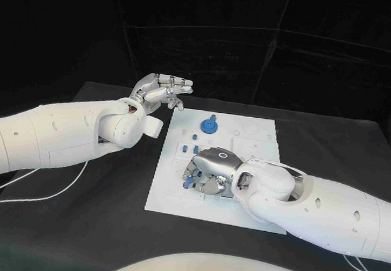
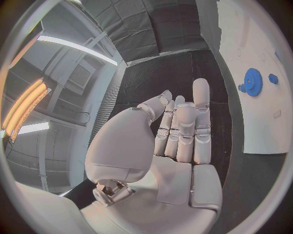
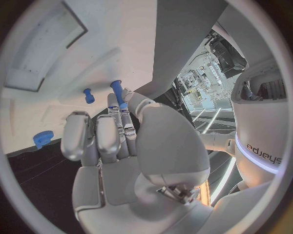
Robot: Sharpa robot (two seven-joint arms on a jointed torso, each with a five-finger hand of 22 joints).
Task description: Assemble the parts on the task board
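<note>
White and flat, the task board (image 1: 254, 130) lies in the middle of your black cloth-covered table (image 1: 339, 145), with shallow recesses moulded into its surface. You can see a blue toothed gear (image 1: 210, 125) with a raised hub on the board's far half, and small blue pegs (image 1: 184, 148) nearer its left edge.

Your right hand (image 1: 209, 173) sits curled over the board's near left part, its silver shell hiding what lies beneath it in the head view. The right wrist view gives you more: a slim blue pin (image 3: 117, 93) with a flared end stands between that hand's fingertips (image 3: 114, 105), pinched there, with a short blue peg (image 3: 89, 95) just beside it on the board and a knurled blue piece (image 3: 41, 138) near the board's edge.

Your left hand (image 1: 163, 89) hangs above the table beyond the board's far left corner, holding nothing. In the left wrist view its fingers (image 2: 200, 122) are partly bent, one more than the rest, the thumb reaching towards their tips.
</note>
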